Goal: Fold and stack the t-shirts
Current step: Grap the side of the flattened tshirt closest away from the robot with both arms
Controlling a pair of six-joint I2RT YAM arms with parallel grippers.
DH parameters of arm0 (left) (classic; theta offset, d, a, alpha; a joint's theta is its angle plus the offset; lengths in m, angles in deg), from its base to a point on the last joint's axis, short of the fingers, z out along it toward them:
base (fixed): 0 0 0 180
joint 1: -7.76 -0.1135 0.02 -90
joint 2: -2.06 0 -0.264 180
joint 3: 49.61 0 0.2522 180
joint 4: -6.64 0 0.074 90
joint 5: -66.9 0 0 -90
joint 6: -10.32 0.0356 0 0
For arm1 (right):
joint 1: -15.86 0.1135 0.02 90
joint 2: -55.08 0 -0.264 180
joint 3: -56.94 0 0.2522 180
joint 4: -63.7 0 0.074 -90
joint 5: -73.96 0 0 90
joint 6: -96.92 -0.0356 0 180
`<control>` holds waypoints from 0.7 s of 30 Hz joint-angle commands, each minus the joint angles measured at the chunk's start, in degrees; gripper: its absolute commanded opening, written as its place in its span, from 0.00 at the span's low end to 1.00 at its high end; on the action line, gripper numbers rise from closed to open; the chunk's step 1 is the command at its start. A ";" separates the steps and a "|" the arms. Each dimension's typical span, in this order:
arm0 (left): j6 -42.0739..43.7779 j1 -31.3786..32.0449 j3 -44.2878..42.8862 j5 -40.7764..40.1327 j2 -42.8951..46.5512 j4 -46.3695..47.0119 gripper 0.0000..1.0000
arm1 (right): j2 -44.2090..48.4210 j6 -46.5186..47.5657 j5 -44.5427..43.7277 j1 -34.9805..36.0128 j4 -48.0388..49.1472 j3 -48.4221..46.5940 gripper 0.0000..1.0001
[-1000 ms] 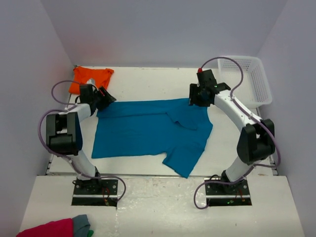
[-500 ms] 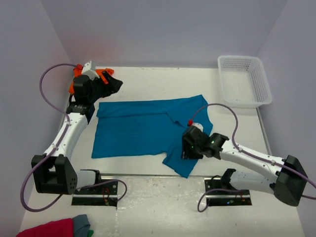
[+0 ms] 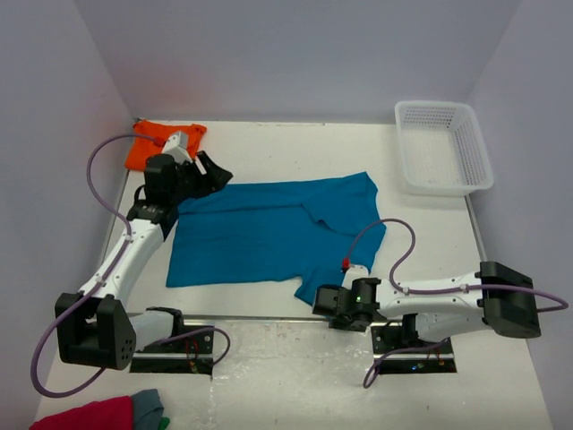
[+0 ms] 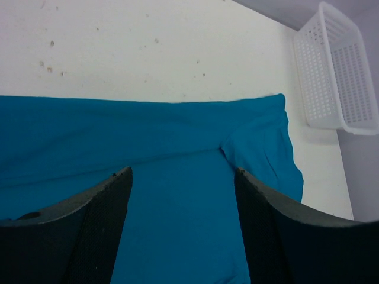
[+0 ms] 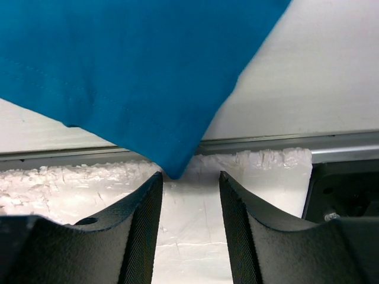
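The teal-blue t-shirt [image 3: 260, 228] lies spread flat on the white table; it fills the lower part of the left wrist view [image 4: 177, 177]. The bright orange t-shirt [image 3: 157, 141] lies folded at the back left corner. My left gripper [image 3: 215, 172] is open and empty, hovering over the teal shirt's back left edge. My right gripper [image 3: 324, 300] is open and empty, low at the table's near edge, just in front of the shirt's lower corner [image 5: 172, 163], which hangs over the edge between the jaws without being held.
A white plastic basket [image 3: 443, 148] stands at the back right. A crimson-pink cloth [image 3: 85, 417] and a grey cloth [image 3: 148, 406] lie on the near platform at the bottom left. A metal rail [image 5: 331, 145] runs along the table's near edge.
My right arm swung from the shirt's back right sleeve down to the near edge by the shirt's lower corner. My left gripper rose from the shirt's back left corner and came back over that edge.
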 commanded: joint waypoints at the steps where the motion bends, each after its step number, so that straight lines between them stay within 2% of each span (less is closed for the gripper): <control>1: 0.75 0.77 0.84 0.74 1.27 0.10 0.70 | 0.07 -9.95 -4.20 1.02 -3.04 1.57 0.44; 11: 0.49 1.56 2.16 1.18 0.49 0.89 0.70 | 3.94 -10.22 -7.45 1.02 -3.92 1.58 0.43; 17: 0.49 1.74 2.95 1.27 0.04 1.33 0.70 | -1.24 -6.62 -6.93 0.58 -1.55 -0.79 0.41; 21: 0.58 1.74 3.31 1.09 0.04 1.33 0.70 | -4.23 -4.86 -6.31 0.41 0.56 -1.93 0.32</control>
